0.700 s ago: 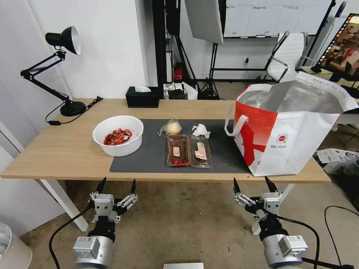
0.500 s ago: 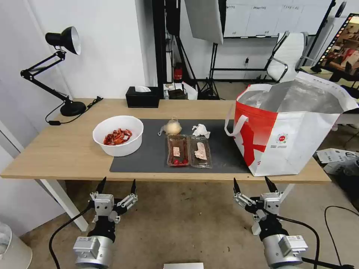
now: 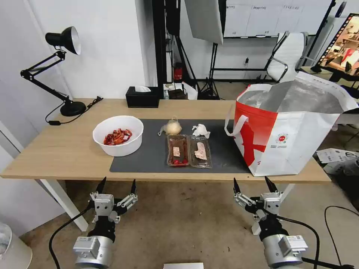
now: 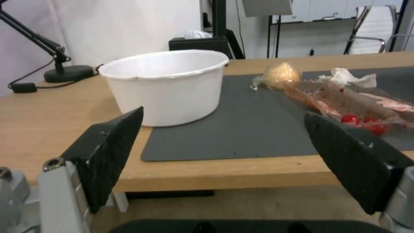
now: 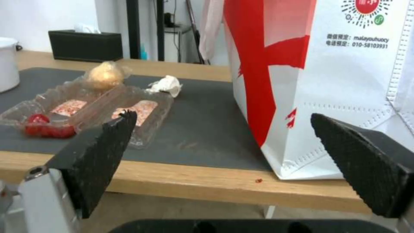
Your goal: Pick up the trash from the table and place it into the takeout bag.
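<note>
On the table (image 3: 56,149) lie the trash items: a white bowl (image 3: 118,135) (image 4: 166,87) of red scraps, a clear two-part food tray (image 3: 189,151) (image 4: 358,106) (image 5: 86,111), a knotted clear bag (image 3: 172,127) (image 4: 280,73) (image 5: 104,76) with a yellowish lump, and a crumpled white tissue (image 3: 201,130) (image 4: 345,76) (image 5: 166,84). The takeout bag (image 3: 291,130) (image 5: 328,81) stands open at the table's right end. My left gripper (image 3: 116,185) (image 4: 224,145) and right gripper (image 3: 252,184) (image 5: 224,152) hover open in front of the table's front edge, touching nothing.
A black desk lamp (image 3: 56,67) stands at the back left with its cord on the table. A black tissue box (image 3: 142,97) sits at the back edge. A white chair (image 3: 288,56) and stands fill the room behind. Bare floor lies under the grippers.
</note>
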Motion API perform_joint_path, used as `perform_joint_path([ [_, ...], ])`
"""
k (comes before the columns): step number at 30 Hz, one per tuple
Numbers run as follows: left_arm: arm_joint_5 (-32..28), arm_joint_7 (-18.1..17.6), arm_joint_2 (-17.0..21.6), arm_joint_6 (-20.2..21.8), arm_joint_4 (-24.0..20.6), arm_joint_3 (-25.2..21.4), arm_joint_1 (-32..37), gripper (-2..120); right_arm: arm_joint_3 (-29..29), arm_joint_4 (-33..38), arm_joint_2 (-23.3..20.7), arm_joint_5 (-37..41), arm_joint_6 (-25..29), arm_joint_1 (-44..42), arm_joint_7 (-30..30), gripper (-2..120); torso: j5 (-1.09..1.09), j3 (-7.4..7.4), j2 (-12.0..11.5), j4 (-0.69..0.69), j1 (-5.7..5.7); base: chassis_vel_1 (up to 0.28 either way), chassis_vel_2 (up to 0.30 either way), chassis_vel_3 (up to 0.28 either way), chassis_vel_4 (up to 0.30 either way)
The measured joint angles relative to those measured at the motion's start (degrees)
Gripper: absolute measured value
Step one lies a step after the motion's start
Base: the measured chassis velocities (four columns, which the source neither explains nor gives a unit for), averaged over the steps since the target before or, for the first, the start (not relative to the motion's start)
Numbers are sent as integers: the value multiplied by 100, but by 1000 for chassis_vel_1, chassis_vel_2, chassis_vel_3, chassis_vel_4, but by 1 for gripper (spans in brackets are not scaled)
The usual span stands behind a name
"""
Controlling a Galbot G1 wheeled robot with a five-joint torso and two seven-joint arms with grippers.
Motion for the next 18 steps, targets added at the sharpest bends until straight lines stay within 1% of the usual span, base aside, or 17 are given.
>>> perform_joint_path([
  [1,0,0,0,0,0,0,0,100,0,0,0,0,0,0,0,100,0,0,0,0,0,0,0,0,0],
  [2,-334,-230,275,156,9,71,-255,100,68,1,-270,309,-242,159,38,100,0,0,0,0,0,0,0,0,0],
  [3,-466,-318,379,215,14,100,-347,100,93,1,-375,430,-339,221,56,100,0,0,0,-1,0,0,0,0,0],
  [4,-736,-507,599,342,23,161,-553,100,150,7,-611,703,-554,358,91,100,0,0,0,-1,1,0,0,0,0],
  [5,-736,-507,599,342,23,161,-553,100,150,7,-611,703,-554,358,91,100,0,0,0,-1,1,0,0,0,0],
  [8,-1370,-937,1106,637,43,298,-1017,100,270,28,-1123,1298,-1020,656,168,100,1,0,-1,-1,1,0,0,0,0],
  [9,-1370,-937,1106,637,43,298,-1017,100,270,28,-1123,1298,-1020,656,168,100,1,0,-1,-1,1,0,0,0,0],
  [12,-2081,-1412,1677,938,79,468,-1537,100,409,51,-1700,1964,-1547,991,258,100,1,0,-1,-2,2,0,0,0,0],
  [13,-2081,-1412,1677,938,79,468,-1537,100,409,51,-1700,1964,-1547,991,258,100,1,0,-1,-2,2,0,0,0,0],
  [14,-2195,-1440,1745,928,106,546,-1582,100,454,60,-1889,2184,-1720,1101,289,100,2,0,-1,-3,2,0,0,0,0],
  [15,-2249,-1438,1771,922,133,590,-1578,100,497,65,-2081,2404,-1893,1208,317,100,-3,1,-1,-1,2,0,0,0,0],
  [17,-2253,-1439,1776,911,133,592,-1576,100,514,68,-2145,2477,-1949,1246,328,100,-2,1,-1,-1,2,0,0,0,0],
  [18,-2258,-1424,1785,881,134,597,-1547,100,574,80,-2398,2771,-2180,1396,364,100,2,1,-1,0,1,0,0,0,0],
])
